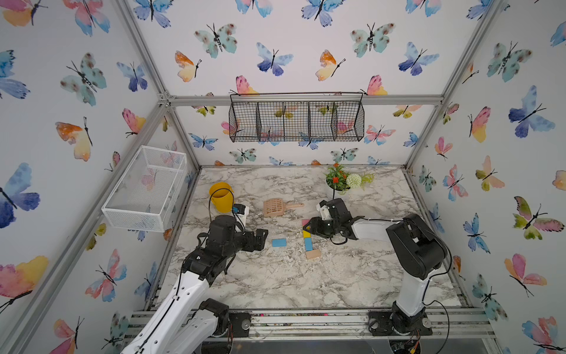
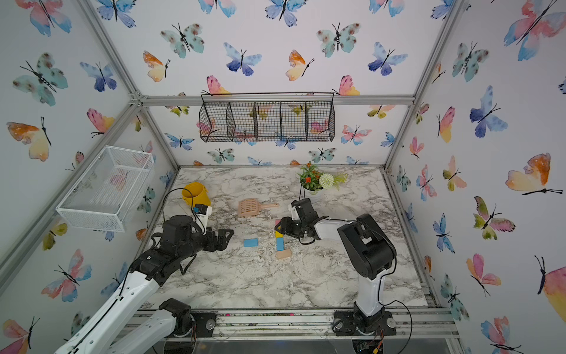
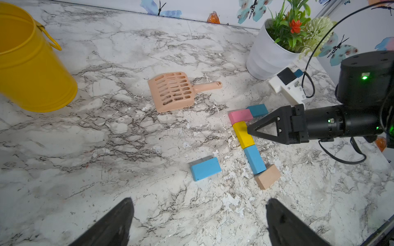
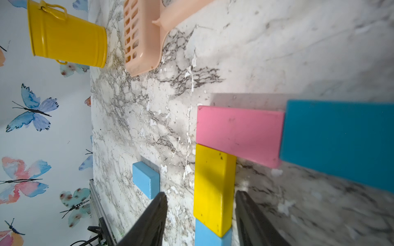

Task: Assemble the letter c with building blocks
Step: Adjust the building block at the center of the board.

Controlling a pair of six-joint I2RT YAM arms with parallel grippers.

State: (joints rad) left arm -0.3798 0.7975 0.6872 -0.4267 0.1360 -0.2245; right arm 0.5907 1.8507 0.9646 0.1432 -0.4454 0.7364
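Left end effector (image 3: 198,222): open wide, empty, well apart from yellow block (image 3: 243,138)
Right end effector (image 4: 200,192): open, straddling yellow block
Pink block (image 3: 239,116): touching yellow block's end

We see bright, even light in both top views, falling softly from above; the arms throw only faint shadows on the desk (image 1: 275,275). Toward the corners the walls (image 1: 61,153) look stretched, as through a wide lens. In the left wrist view the bucket (image 3: 32,64) is sharp at its base. In the right wrist view the teal block (image 4: 341,144) is soft, the right gripper (image 4: 201,192) is dark and out of focus, and the pink block (image 4: 238,132) casts a grey shadow on the desk.
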